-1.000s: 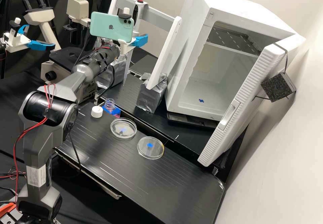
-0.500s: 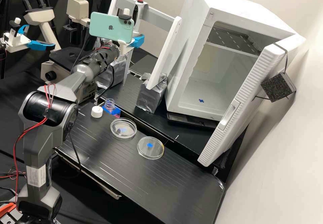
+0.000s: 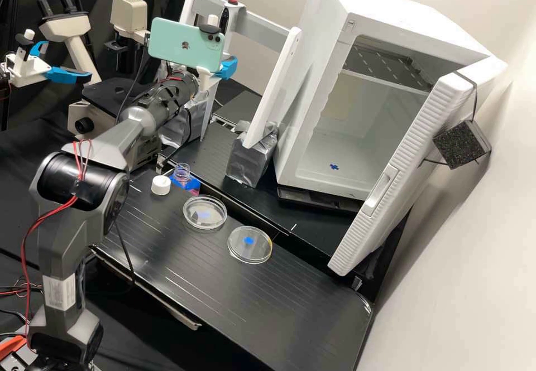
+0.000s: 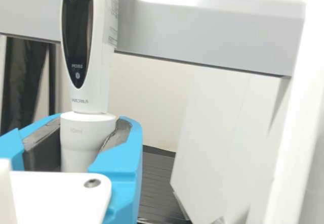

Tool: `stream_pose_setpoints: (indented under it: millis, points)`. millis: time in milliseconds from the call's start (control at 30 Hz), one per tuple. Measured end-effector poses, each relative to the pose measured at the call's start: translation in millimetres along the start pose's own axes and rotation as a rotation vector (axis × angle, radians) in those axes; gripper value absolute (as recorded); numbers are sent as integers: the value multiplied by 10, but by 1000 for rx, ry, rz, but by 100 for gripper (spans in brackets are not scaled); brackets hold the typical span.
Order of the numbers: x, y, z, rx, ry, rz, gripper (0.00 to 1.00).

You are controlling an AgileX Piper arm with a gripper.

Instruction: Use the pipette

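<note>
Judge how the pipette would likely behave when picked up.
The pipette has a hard-looking casing, so it should stay stiff. That casing also looks smooth, so it might slip in a loose hold. Its body widens upward from a narrow waist, so it may be top-heavy and apt to tip.

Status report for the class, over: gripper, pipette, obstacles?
Gripper closed on pipette, below its dark display. Pipette upright. Possible snag: grey crossbar behind it.

Dark grey arm point(image 3: 61, 248), red wires point(image 3: 56, 208), white label point(image 3: 60, 293), blue-fingered pincer point(image 3: 228, 68)
</note>
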State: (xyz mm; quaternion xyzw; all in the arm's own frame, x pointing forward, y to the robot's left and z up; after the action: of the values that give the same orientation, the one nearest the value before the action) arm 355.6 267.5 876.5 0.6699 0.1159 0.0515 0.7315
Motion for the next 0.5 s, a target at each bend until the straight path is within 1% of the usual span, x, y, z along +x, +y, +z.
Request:
stream_pose_setpoints:
  millis: [133,200,367,467,500]
  points:
    - [-10,20,2,6,7,-7,0]
    - [-21,36,2,19,9,-13,0]
    - [-26,77,17,36,7,-22,0]
    - [-17,123,22,43,5,-23,0]
    - [-15,141,26,41,5,-26,0]
